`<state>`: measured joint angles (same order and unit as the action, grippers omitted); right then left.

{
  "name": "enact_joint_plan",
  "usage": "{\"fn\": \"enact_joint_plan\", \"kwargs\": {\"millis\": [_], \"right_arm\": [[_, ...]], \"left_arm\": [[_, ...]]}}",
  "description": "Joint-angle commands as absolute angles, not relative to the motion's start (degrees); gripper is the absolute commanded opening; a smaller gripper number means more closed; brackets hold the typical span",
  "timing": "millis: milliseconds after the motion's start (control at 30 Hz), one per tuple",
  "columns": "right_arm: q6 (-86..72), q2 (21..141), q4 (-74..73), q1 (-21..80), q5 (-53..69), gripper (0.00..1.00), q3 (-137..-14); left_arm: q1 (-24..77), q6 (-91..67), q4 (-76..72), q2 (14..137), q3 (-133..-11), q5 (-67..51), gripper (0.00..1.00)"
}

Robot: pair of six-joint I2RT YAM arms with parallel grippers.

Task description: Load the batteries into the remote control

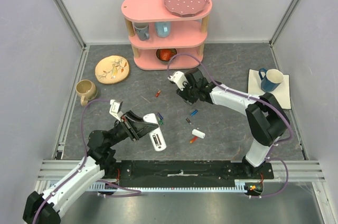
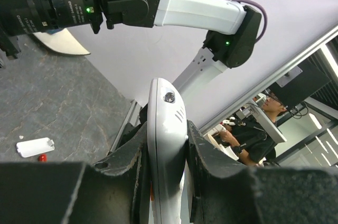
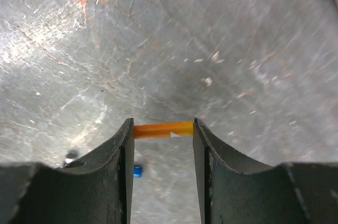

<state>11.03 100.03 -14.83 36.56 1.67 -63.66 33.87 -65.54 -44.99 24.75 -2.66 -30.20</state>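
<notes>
Closest in, the left hand [image 1: 143, 127] is clamped tight across the narrow sides of the remote control [image 1: 157, 135], holding the white handset well above the worktop [image 1: 232, 129] with a dark patch (probably the open battery bay) facing up near its near end. Just beyond and to the right, the loose white battery cover [image 1: 198, 133] lies flat with a red battery [image 1: 193, 140] beside it. A dark grey battery [image 1: 188, 120] and a blue battery [image 1: 194, 112] lie a little farther out. Farther on, the right hand [image 3: 161, 124] is partly closed on an orange battery [image 3: 158, 129], which spans the gap and touches both fingers end to end, clear of the blurred surface below. The step in hand looks like carrying this cell to the handset. To do it well, the right arm should line the cell's long axis up with the bay and press one end in first. Fingers on both ends may block seating, so release should come only once the cell is lodged, while the left grip holds level. At the back stands a pink shelf [image 1: 166, 28]. No brand or label is readable; small white print on the dark arm housing [image 2: 58, 7] is too fine to make out.
</notes>
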Motion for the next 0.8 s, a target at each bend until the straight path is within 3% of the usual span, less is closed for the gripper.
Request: {"fn": "enact_joint_plan", "kwargs": {"millis": [0, 267, 467, 600, 700, 767], "right_arm": [[29.0, 97.6, -19.1, 36.9, 0.4, 0.00, -69.1], [42.5, 101.5, -17.5, 37.4, -4.1, 0.00, -66.9], [41.9, 104.1, -17.5, 37.3, 3.2, 0.00, -69.4], [34.6, 104.0, -11.3, 37.2, 3.6, 0.00, -69.8], [17.5, 104.6, -8.8, 36.3, -4.5, 0.00, -73.1], [-1.0, 108.7, -19.4, 35.5, -16.7, 0.00, -82.3]], "left_arm": [[33.9, -66.4, -44.1, 20.6, 4.7, -31.0, 0.02], [33.9, -64.7, -40.3, 16.8, 4.4, -29.3, 0.02], [33.9, -63.5, -39.0, 17.4, 3.4, -29.6, 0.02], [33.9, -64.2, -39.0, 17.4, 4.1, -29.4, 0.02], [33.9, -64.2, -38.7, 17.1, 4.2, -29.4, 0.02], [33.9, -64.2, -38.5, 16.9, 4.3, -29.4, 0.02]]}}
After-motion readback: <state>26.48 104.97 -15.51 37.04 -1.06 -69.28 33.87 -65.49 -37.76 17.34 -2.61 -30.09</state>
